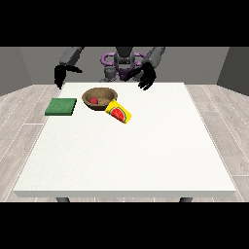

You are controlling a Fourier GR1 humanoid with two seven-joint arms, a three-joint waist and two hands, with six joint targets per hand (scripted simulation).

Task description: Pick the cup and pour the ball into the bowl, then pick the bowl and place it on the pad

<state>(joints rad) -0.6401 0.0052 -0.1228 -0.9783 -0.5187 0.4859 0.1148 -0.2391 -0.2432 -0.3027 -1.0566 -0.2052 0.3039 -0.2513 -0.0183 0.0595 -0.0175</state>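
Leftmost, the hand at the view's left (pixel 59 76) hangs over the far left corner of the desk (pixel 126 160), its fingers pointing down and looking fairly straight, holding nothing; how wide they are spread I cannot tell. Just in front of it and a little to the right lies the pad (pixel 61 106), a flat green square resting on the desk near its left edge, apart from everything else.

Next comes the bowl (pixel 100 97), brown and shallow, upright, just beside the pad but not touching it. A red ball (pixel 93 101) sits inside it against the left wall, so the pouring step looks done. The bowl appears rigid, wood-like and probably light; its rim is the natural place to take hold, with fingers over the edge and the thumb outside, or with the hand cupped under the wall. The ball is loose inside, so the bowl would want to be kept level on the short trip to the pad.

Against the bowl's right rim lies the cup (pixel 119 112), yellow with a watermelon picture, tipped on its side, its mouth towards the bowl. It looks stiff, smooth and liable to roll.

Further right, the hand at the view's right (pixel 147 77) hovers above the far edge of the desk, behind the cup, fingers relaxed and spread downward, gripping nothing
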